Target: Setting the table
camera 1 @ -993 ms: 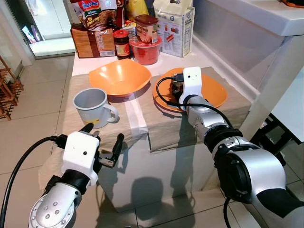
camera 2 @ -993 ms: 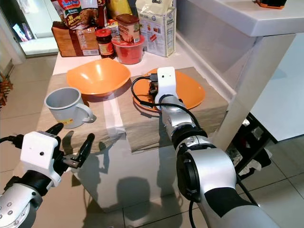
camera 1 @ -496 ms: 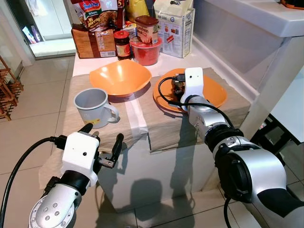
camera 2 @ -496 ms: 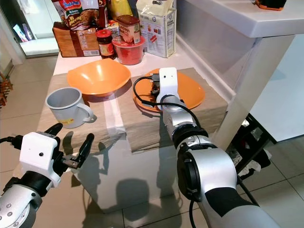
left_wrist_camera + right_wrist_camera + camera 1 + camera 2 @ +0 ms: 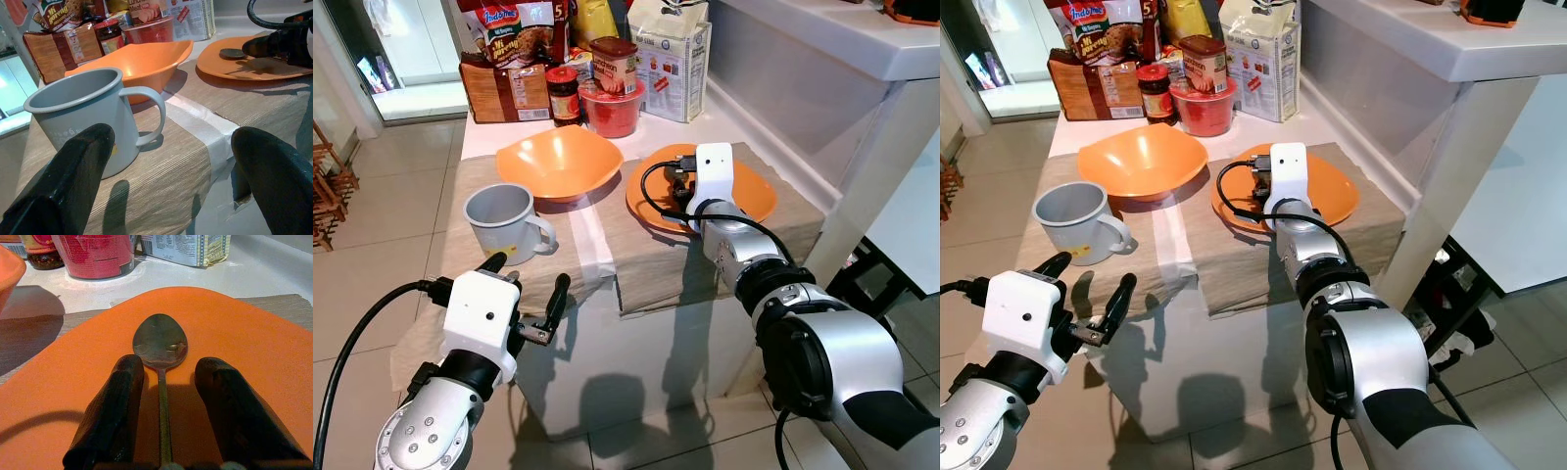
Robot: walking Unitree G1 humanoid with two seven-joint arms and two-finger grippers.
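An orange plate [image 5: 754, 192] lies on the right placemat with a metal spoon [image 5: 160, 340] resting on it. My right gripper [image 5: 164, 368] hovers low over the plate, open, its two fingers [image 5: 115, 401] straddling the spoon's handle without pressing it. An orange bowl [image 5: 558, 162] sits at the back of the left placemat, and a grey mug [image 5: 504, 220] stands in front of it. My left gripper [image 5: 527, 276] is open near the table's front edge, just short of the mug [image 5: 83, 117], holding nothing.
Food packets, jars and a red tub [image 5: 607, 103] crowd the back of the white table. A white counter [image 5: 862, 39] rises on the right. White tape [image 5: 592, 245] runs between the two placemats. Tiled floor lies to the left and in front.
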